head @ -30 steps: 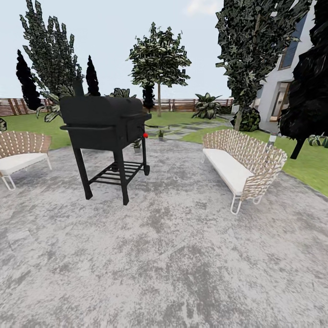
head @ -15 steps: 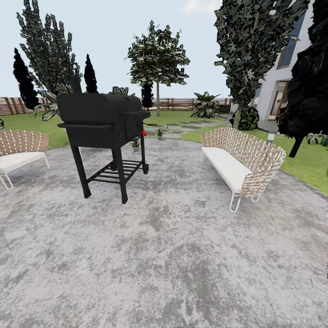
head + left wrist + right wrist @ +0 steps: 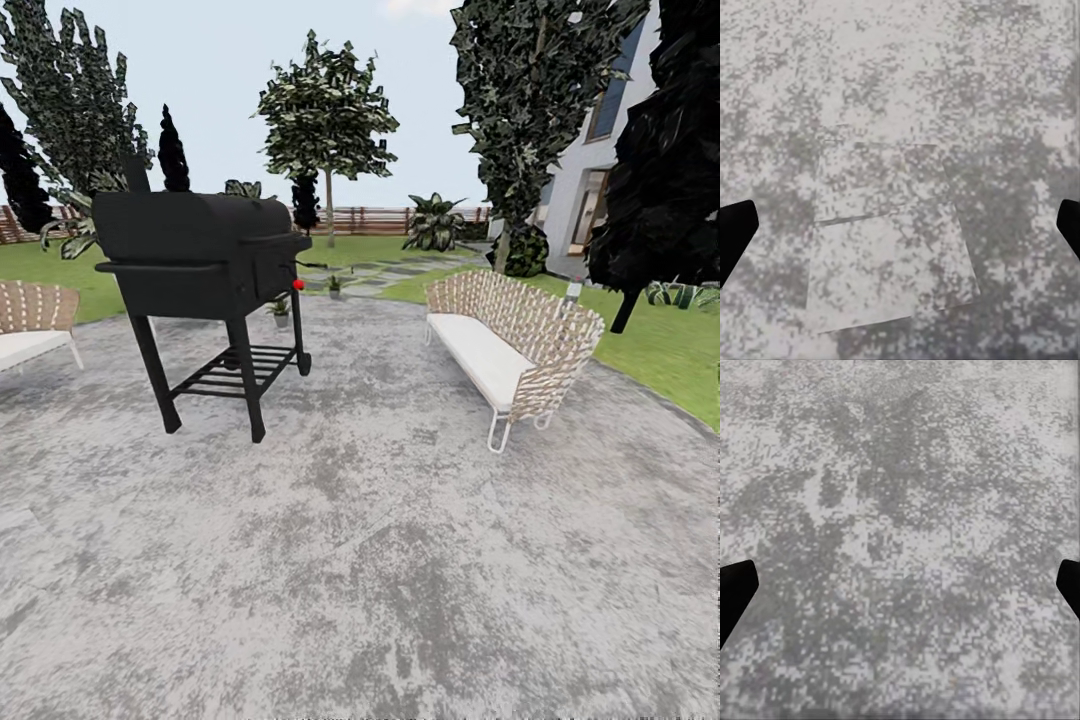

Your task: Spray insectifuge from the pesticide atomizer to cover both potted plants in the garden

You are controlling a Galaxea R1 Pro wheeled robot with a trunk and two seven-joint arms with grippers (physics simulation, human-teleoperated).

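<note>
Camera panned right; left gripper and right gripper gape wide, empty.

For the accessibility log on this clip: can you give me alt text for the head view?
A black barbecue grill stands on a grey speckled patio, with a wicker bench to its right. Two small potted plants sit at the patio's far edge, before lawn, trees and a wooden fence.

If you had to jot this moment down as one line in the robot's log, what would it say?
phase: in transit on patio | ahead: black grill, wicker bench, two potted plants far off | left gripper: open, empty | right gripper: open, empty
</note>
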